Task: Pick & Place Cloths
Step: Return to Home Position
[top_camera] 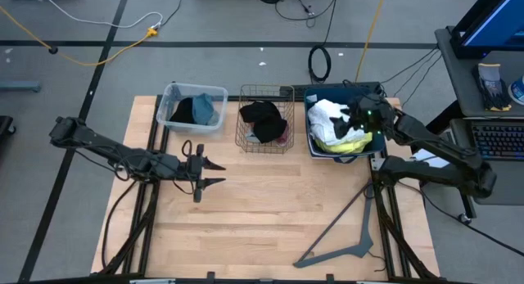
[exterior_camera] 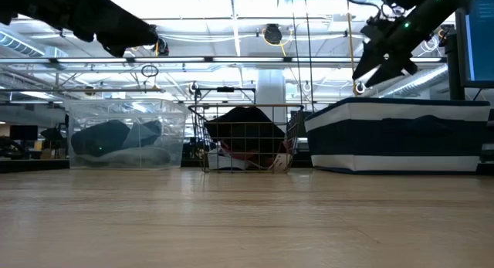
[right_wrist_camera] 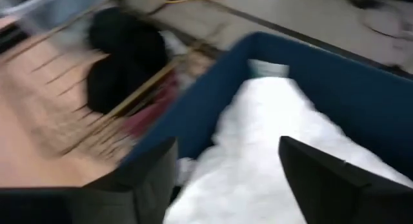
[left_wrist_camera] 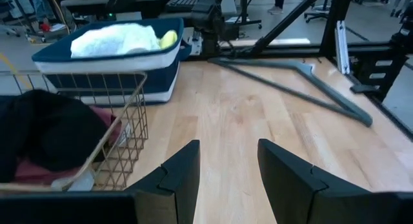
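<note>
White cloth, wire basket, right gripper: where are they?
white cloth (top_camera: 326, 112): high view, its middle.
wire basket (left_wrist_camera: 126, 130): left wrist view, side wall.
right gripper (right_wrist_camera: 227, 145): right wrist view, between fingertips.

Along the far edge of the table (top_camera: 270, 210) we find three containers in a row: a plastic tub (top_camera: 176, 92) on the left, the wire basket (top_camera: 246, 137) in the middle and the fabric bin (top_camera: 309, 124) on the right, each with cloths (top_camera: 264, 120) inside. The left gripper (top_camera: 219, 173) hangs over the table before the tub, and the right gripper (top_camera: 354, 117) above the fabric bin. A hanger (top_camera: 336, 255) lies near the front right corner.
</note>
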`<state>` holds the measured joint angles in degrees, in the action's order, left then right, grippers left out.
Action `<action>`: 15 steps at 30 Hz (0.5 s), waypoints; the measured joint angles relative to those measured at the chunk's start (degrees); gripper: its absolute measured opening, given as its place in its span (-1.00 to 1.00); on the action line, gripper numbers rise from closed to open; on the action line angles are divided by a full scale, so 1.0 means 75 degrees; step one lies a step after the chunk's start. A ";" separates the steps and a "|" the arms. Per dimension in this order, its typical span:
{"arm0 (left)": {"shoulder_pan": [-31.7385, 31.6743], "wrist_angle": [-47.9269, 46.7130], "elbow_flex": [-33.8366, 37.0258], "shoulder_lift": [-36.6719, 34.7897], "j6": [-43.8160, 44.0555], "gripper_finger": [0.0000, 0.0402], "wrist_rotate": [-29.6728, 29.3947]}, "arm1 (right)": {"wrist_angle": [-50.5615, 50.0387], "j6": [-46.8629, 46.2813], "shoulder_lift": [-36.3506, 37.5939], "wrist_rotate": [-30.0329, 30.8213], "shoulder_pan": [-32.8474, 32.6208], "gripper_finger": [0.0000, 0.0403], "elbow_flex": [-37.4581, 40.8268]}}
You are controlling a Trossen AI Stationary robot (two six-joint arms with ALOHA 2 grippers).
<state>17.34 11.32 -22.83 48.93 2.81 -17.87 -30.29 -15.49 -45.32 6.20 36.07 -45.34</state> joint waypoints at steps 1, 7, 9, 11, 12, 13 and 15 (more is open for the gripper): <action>-0.0010 0.0051 0.0092 -0.0017 -0.0014 -0.22 -0.0003 | 0.0001 0.0095 0.0052 -0.0143 -0.0157 0.29 0.0000; -0.0017 0.0812 0.0913 -0.0504 0.0046 -0.22 -0.0047 | 0.0033 0.0410 0.0308 -0.0252 -0.1268 -0.19 -0.0003; -0.0017 0.0902 0.1126 -0.0892 0.0060 -0.22 -0.0068 | 0.0170 0.0444 0.0379 -0.0245 -0.1618 -0.39 -0.0003; -0.0026 0.0902 0.1287 -0.1351 -0.0037 -0.22 -0.0087 | 0.0376 0.0546 0.0447 -0.0242 -0.1981 -0.59 -0.0003; -0.0049 0.0908 0.1353 -0.1574 -0.0117 -0.22 -0.0085 | 0.0474 0.0596 0.0483 -0.0243 -0.2158 -0.69 -0.0003; -0.0090 0.0901 0.1434 -0.1812 -0.0171 -0.22 -0.0088 | 0.0656 0.0659 0.0510 -0.0242 -0.2332 -0.78 0.0012; -0.0233 0.0838 0.1543 -0.2238 -0.0191 -0.22 -0.0092 | 0.1231 0.0859 0.0614 -0.0242 -0.2702 -0.94 0.0154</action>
<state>15.59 17.60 -11.26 32.15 1.38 -18.56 -21.06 -9.05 -40.71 4.39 15.81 -44.19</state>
